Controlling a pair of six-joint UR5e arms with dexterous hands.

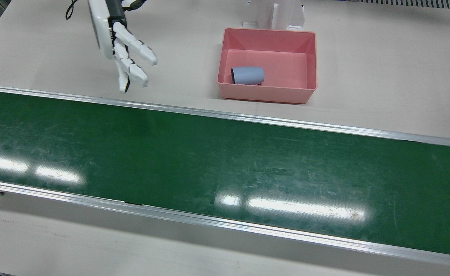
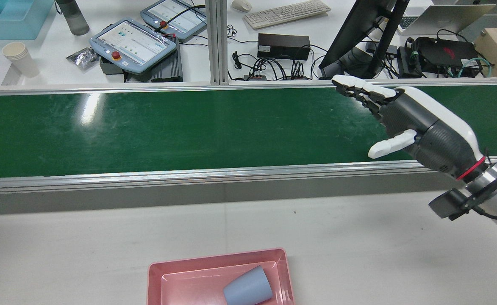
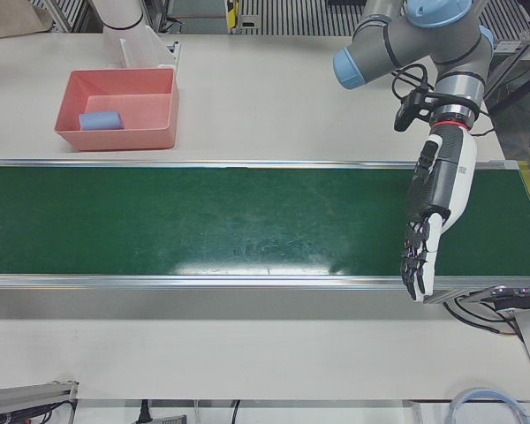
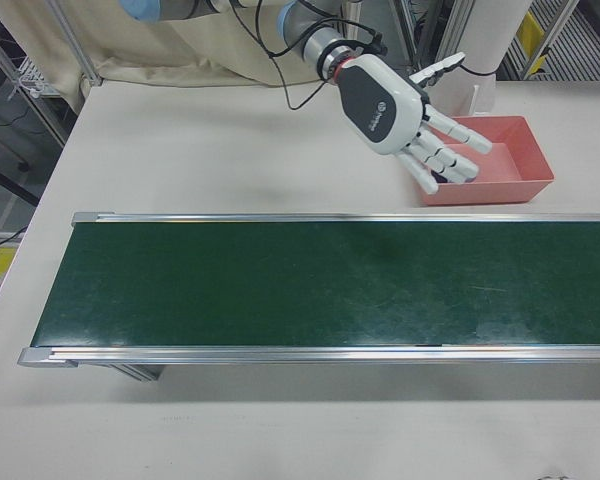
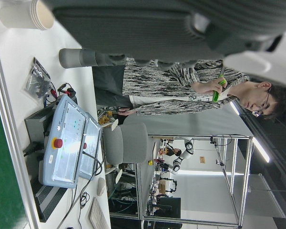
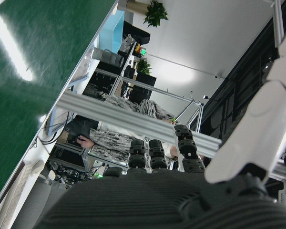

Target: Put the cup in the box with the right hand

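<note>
A blue-grey plastic cup (image 1: 247,75) lay on its side inside a pink plastic box (image 1: 311,61), behind the long green conveyor belt (image 1: 217,168).

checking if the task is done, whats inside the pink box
Inside the pink box a blue-grey cup lies on its side on the floor, near the left wall in the front view. Nothing else shows; the bit of floor under the cup is covered.

Glossy green belt (image 1: 209,161), matt plastic box (image 1: 267,94)
</note>
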